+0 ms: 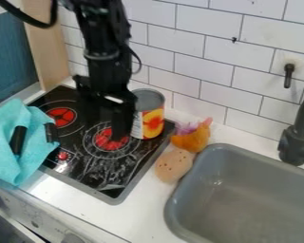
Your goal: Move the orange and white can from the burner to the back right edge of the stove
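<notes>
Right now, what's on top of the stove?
A can stands near one corner of the stove, and a turquoise cloth overlaps another part. Whatever lies under the cloth is covered, so I can't tell.

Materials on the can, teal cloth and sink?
Can: likely metal, grey top, printed label round its side.
Cloth: soft matte fabric, lying in folds.
Sink: smooth, grey, faint highlight; plastic or coated metal, can't tell which.
</notes>
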`<act>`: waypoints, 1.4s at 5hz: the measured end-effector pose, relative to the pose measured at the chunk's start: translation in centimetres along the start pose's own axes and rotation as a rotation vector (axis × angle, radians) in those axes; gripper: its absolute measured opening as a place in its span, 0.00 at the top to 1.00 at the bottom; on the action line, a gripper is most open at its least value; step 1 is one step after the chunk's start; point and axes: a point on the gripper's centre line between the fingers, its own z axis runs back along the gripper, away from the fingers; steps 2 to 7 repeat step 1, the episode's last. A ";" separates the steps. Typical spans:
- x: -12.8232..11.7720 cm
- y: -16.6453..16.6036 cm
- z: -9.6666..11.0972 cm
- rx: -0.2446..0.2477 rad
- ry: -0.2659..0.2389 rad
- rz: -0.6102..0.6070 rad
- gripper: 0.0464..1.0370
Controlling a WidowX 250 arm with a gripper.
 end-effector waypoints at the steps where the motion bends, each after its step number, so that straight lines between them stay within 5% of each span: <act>1: -3.8 0.5 2.1 -0.022 0.014 -0.048 0.04; 7: -3.8 0.5 2.1 -0.022 0.014 -0.048 0.04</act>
